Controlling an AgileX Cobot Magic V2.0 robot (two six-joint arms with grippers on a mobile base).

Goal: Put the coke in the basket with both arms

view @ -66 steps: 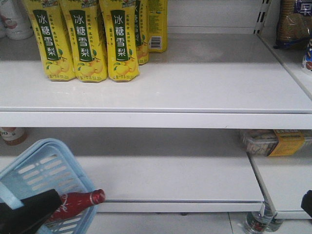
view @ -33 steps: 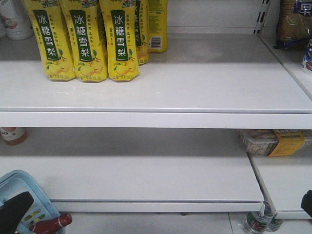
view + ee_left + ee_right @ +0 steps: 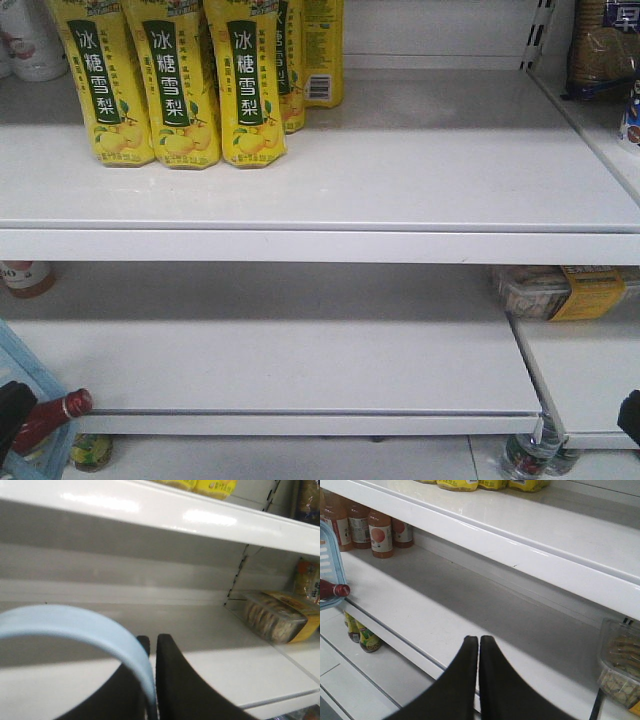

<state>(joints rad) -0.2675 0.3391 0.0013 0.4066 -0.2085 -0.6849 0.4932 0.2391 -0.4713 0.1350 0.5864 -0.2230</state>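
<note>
The left gripper pinches the basket's handle, carrying the basket at the shelf's lower left. The coke lies across its rim, neck poking out. The right gripper is closed and empty, well apart.

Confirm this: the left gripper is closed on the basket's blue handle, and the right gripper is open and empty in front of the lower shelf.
Wrong on one point: the right gripper is shut, not open; the right wrist view shows its fingers pressed together, empty, in front of the lower shelf. The left gripper is closed on the basket's blue handle, as the left wrist view shows.
</note>
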